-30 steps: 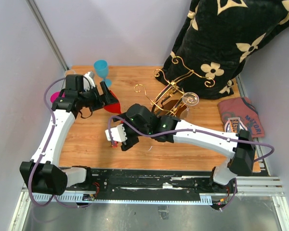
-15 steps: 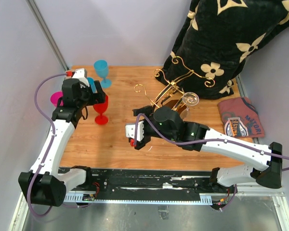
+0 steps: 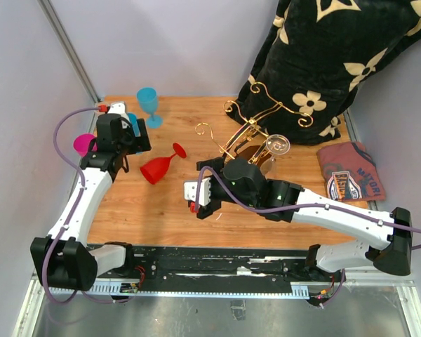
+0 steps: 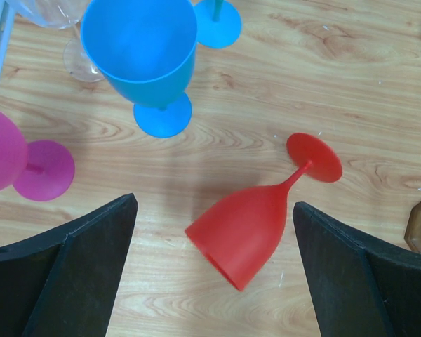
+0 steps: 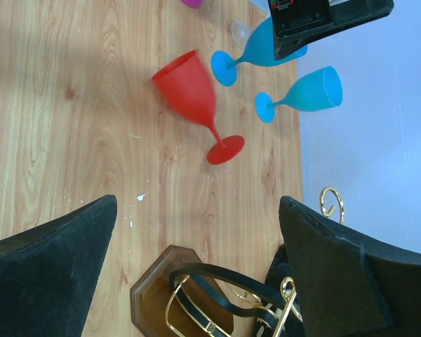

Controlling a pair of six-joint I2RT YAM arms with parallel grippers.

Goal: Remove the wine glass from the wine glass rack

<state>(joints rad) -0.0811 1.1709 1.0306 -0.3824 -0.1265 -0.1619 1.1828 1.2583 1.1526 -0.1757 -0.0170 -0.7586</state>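
You've got a black blanket (image 3: 337,63) w/ cream flowers heaped at the back right of the wood table (image 3: 147,210). Folded tee (image 3: 351,172), dark red w/ print, lies just beside it at the right edge. Back left, upright: far blue goblet (image 3: 148,104), nearer blue goblet (image 4: 144,49) in front of it, pink goblet (image 3: 83,144) by the left edge.

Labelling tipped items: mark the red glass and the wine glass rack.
red glass (image 4: 242,232): left wrist view, on its bowl.
wine glass rack (image 5: 151,295): right wrist view, on its brown base.
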